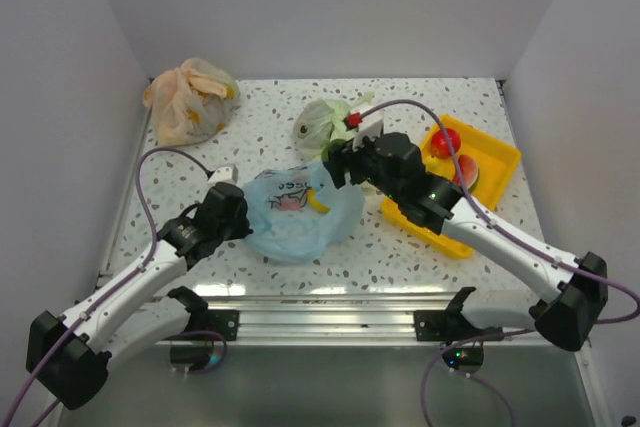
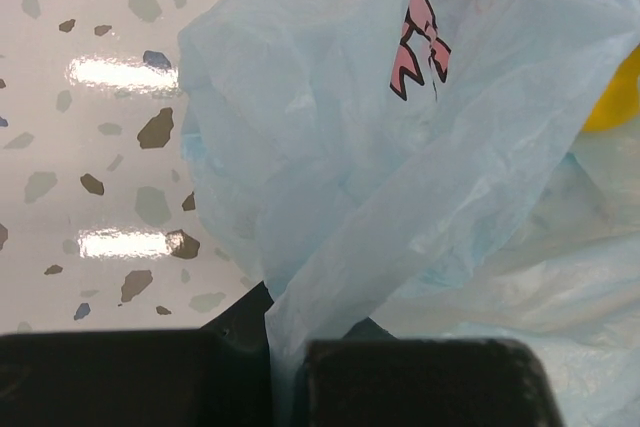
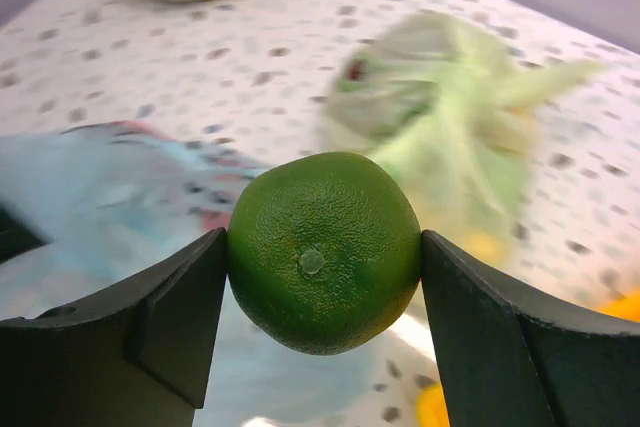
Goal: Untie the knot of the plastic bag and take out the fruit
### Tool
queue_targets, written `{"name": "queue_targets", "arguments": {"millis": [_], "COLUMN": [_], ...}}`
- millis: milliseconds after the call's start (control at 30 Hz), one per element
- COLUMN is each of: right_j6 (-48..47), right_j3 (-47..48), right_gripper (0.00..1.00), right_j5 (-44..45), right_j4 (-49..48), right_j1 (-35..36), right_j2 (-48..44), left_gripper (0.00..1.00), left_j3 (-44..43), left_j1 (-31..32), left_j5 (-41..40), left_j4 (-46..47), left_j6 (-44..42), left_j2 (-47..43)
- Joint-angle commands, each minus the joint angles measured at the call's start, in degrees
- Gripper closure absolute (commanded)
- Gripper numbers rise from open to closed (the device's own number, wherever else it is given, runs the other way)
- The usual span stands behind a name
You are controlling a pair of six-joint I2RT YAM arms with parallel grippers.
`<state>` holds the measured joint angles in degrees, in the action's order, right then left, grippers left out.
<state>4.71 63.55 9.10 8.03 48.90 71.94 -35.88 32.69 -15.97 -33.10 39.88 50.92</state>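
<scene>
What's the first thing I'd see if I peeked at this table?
A bright green round fruit, pinched in the right gripper near the middle of the table. Next to it lies the crumpled light blue bag, its edge clamped by the left gripper. On the right, a yellow tray holds a red apple.

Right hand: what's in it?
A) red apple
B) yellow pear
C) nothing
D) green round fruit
D: the right wrist view shows the green fruit pinched in the right hand.
</scene>
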Motion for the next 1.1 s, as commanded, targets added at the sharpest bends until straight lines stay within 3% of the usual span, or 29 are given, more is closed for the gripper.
{"name": "queue_targets", "arguments": {"millis": [0, 100, 433, 567, 600, 667, 833, 1000, 1067], "right_j6": [1.4, 3.5, 14.6, 16.9, 17.4, 17.4, 15.0, 9.3, 8.4], "right_j3": [-3.2, -6.8, -15.8, -16.9, -16.9, -16.4, -13.1, -7.8, -5.4], "right_gripper": [0.87, 0.87, 0.79, 0.36, 0.15, 0.03, 0.01, 0.01, 0.01], "right_j5": [14.7, 18.9, 15.3, 17.6, 18.1, 18.7, 15.3, -1.6, -4.4], "right_j4": [4.4, 5.3, 9.0, 10.8, 11.4, 12.2, 14.3, 13.1, 13.7], "right_j1": [-7.2, -12.4, -24.1, -25.3, -25.5, -25.5, -25.5, -24.3, -21.8], "right_j2": [-3.7, -6.0, -1.0, 1.0, 1.1, 0.9, -1.6, -4.1, -3.7], "left_gripper": [1.0, 1.0, 1.0, 1.0, 1.0, 1.0, 1.0, 1.0, 1.0], "left_j3": [-1.3, -1.3, -1.5, -1.4, -1.4, -1.5, -1.4, -1.1, -0.9], "left_j1": [-0.1, -0.1, -0.1, -0.1, -0.1, -0.1, -0.1, -0.1, -0.1], "left_j5": [-1.3, -1.2, -0.7, -0.7, -0.7, -0.3, 0.6, 0.7, 0.8], "left_j4": [-0.7, -0.7, -1.1, -1.2, -1.0, -0.9, 0.2, 1.0, 1.4], "left_j6": [0.4, 0.4, -0.1, -0.6, -0.6, -0.8, -1.0, -1.1, -1.2], "left_j2": [-0.9, -1.3, -1.9, -2.3, -2.4, -2.2, -1.6, -0.4, 0.1]}}
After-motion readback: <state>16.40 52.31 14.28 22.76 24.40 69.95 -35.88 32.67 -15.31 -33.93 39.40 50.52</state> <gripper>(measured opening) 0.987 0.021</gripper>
